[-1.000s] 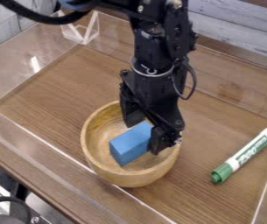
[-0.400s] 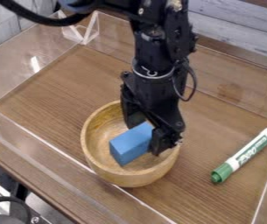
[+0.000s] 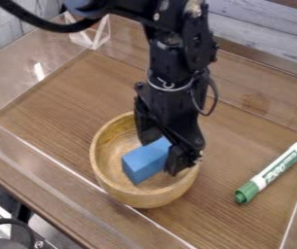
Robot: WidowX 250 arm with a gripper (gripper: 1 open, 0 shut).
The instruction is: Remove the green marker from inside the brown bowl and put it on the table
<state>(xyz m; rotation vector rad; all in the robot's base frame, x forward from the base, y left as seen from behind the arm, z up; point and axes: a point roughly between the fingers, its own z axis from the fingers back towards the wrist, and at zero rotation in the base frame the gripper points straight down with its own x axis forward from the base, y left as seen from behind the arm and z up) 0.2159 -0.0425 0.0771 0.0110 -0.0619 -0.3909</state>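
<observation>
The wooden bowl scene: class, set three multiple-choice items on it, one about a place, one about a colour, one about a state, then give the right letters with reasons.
1. Where does the green marker lie?
A. inside the brown bowl
B. on the table, right of the bowl
C. between the fingers

2. What colour is the block in the brown bowl?
A. red
B. yellow
C. blue

3. How does the gripper stand?
A. open, over the bowl
B. shut on the marker
C. lying flat on the table

Answers:
1 B, the marker rests on the table wood, apart from the bowl.
2 C, the block is plainly blue.
3 A, its fingers are spread, pointing down into the bowl beside the block.
</observation>
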